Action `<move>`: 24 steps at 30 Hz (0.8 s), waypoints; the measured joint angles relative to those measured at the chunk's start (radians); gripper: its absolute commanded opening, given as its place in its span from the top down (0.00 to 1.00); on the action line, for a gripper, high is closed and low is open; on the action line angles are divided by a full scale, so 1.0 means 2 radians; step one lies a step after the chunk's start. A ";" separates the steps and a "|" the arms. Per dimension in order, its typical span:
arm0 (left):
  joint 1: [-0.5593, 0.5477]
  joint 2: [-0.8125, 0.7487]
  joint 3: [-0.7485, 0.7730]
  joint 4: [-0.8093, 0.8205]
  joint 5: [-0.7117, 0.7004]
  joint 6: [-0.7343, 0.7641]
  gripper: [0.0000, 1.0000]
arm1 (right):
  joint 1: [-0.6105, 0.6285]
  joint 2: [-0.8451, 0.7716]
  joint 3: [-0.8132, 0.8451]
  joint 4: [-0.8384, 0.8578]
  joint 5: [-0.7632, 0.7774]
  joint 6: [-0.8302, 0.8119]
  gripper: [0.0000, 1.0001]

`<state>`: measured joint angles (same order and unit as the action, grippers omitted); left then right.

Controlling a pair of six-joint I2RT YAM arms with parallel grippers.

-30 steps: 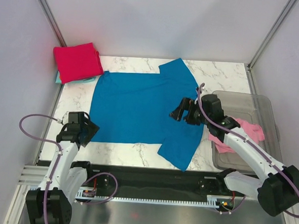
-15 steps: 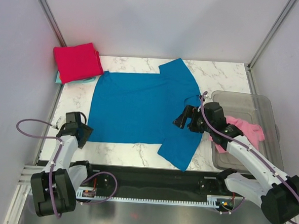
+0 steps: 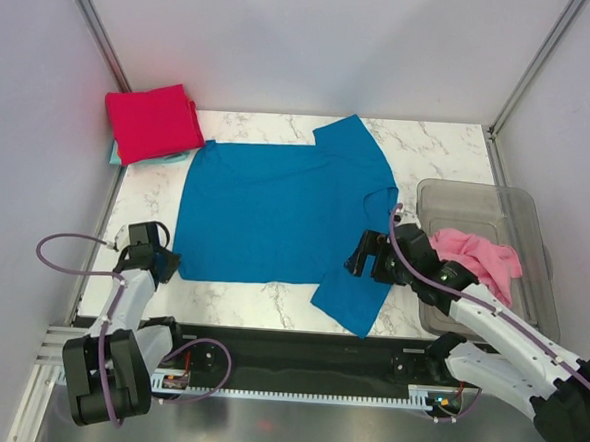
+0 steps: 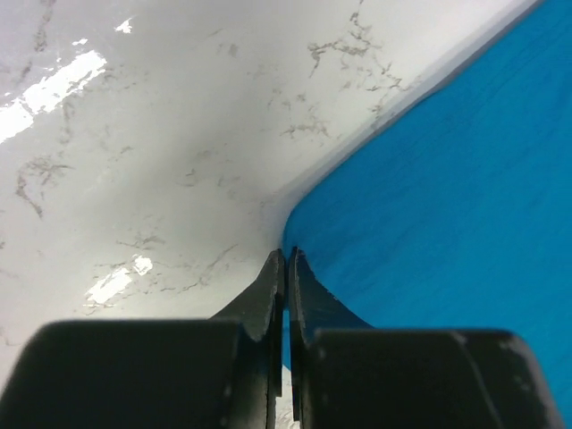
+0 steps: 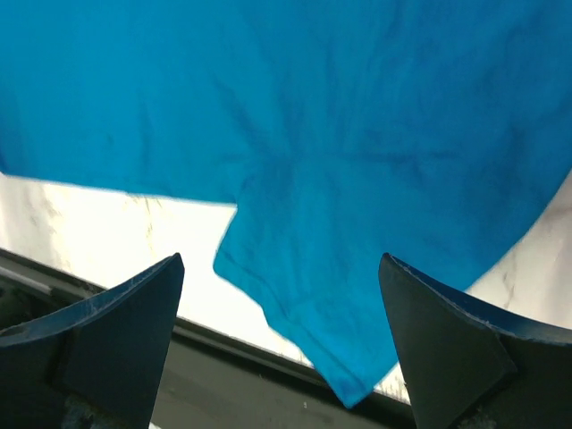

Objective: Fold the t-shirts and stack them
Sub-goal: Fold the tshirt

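Note:
A bright blue t-shirt lies spread flat on the marble table, one sleeve pointing to the near edge. My left gripper is at its near left hem corner, and its jaws are shut on that corner, with a sliver of blue between them. My right gripper hovers open over the near right sleeve, its fingers wide apart. A folded crimson t-shirt sits at the far left on a pale teal one. A pink t-shirt lies crumpled in the tub.
A clear plastic tub stands at the table's right side, beside my right arm. The black rail with the arm bases runs along the near edge, just below the blue sleeve's tip. Grey walls close in the left, back and right.
My left gripper has dropped to the blue shirt's near left corner and shut on it. My right gripper has slid toward the near edge, over the sleeve, staying open.

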<state>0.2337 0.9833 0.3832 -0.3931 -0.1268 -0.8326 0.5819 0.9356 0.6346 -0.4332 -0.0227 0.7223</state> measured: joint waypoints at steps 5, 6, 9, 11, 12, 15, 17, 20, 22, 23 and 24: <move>0.000 -0.030 -0.014 0.014 0.009 0.000 0.98 | 0.119 -0.018 -0.002 -0.067 0.081 0.063 0.02; 0.000 -0.035 -0.016 0.017 0.010 0.000 0.98 | 0.141 -0.020 -0.005 -0.075 0.092 0.079 0.02; 0.000 -0.053 -0.026 0.026 0.013 0.002 0.98 | 0.219 -0.013 -0.016 -0.104 0.132 0.134 0.02; 0.000 -0.060 -0.030 0.030 0.016 0.004 0.98 | 0.273 0.013 -0.018 -0.127 0.162 0.177 0.02; 0.000 -0.063 -0.031 0.031 0.016 0.005 0.98 | 0.303 0.036 -0.018 -0.138 0.176 0.202 0.02; 0.000 -0.063 -0.031 0.034 0.017 0.007 0.98 | 0.356 0.100 -0.017 -0.164 0.203 0.261 0.09; 0.000 -0.063 -0.031 0.039 0.021 0.010 0.98 | 0.368 0.120 -0.019 -0.168 0.211 0.285 0.16; 0.000 -0.063 -0.031 0.045 0.028 0.014 0.98 | 0.372 0.124 -0.028 -0.170 0.223 0.316 0.25; 0.000 -0.063 -0.031 0.049 0.031 0.018 0.98 | 0.372 0.126 -0.032 -0.172 0.228 0.329 0.30; 0.000 -0.063 -0.032 0.051 0.031 0.019 0.98 | 0.372 0.127 -0.033 -0.173 0.230 0.333 0.31; 0.000 -0.063 -0.032 0.052 0.034 0.021 0.98 | 0.372 0.130 -0.033 -0.173 0.233 0.337 0.33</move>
<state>0.2337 0.8566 0.3199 -0.2882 -0.0586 -0.7906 1.3251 1.1954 0.5694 -0.7792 0.4427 1.3960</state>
